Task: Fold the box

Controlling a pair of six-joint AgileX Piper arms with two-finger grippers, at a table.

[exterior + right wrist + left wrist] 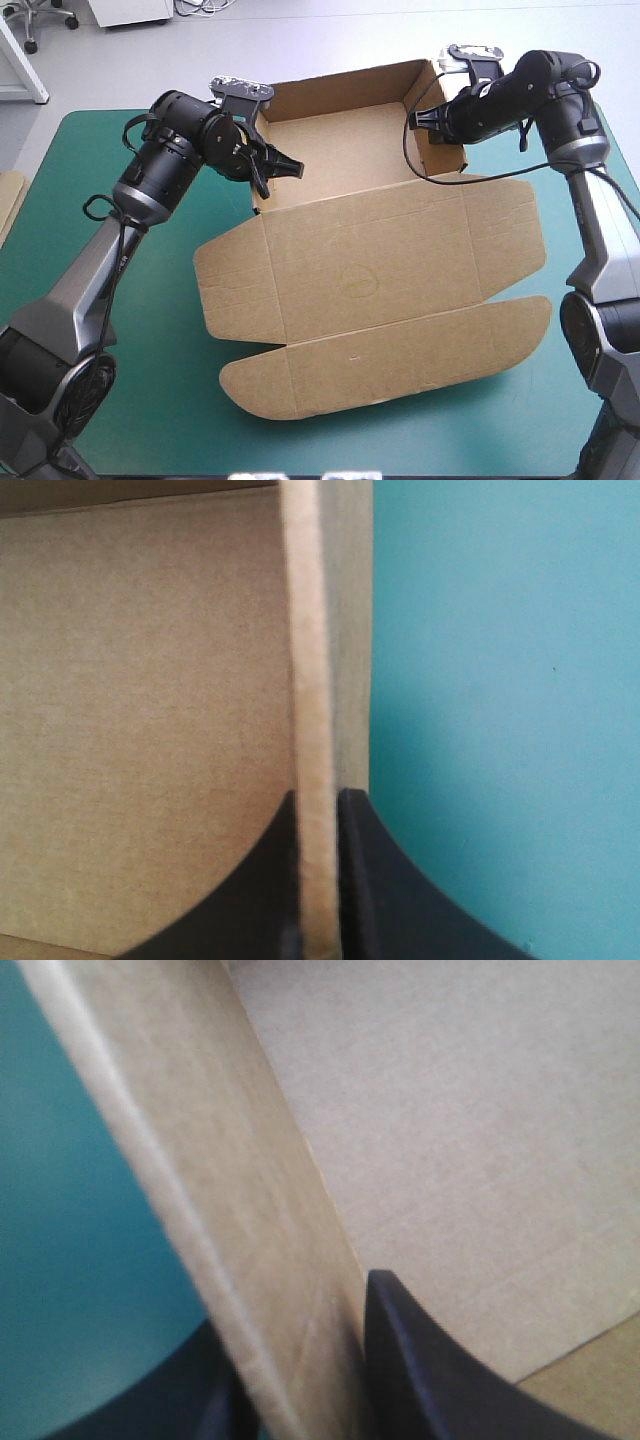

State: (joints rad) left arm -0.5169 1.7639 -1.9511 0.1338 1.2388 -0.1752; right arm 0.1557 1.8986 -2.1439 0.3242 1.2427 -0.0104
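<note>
Midway through folding, the brown box [370, 260] sits on the teal-green counter [85, 150], tray walls raised (lid flat, not yet tucked), while the left end effector [300, 1320] closes around one side wall and the right end effector [320, 800] pinches the other.

The table [400, 440] has a teal-green cover with rounded far corners, lit evenly with soft shadows. Beyond its far edge lies a pale grey floor [330, 25]. At the far left stand a chair's castor base [31, 43], a white cabinet [135, 10] and a white frame [25, 75]. A strip of brown board [8, 205] shows at the table's left edge.
</note>
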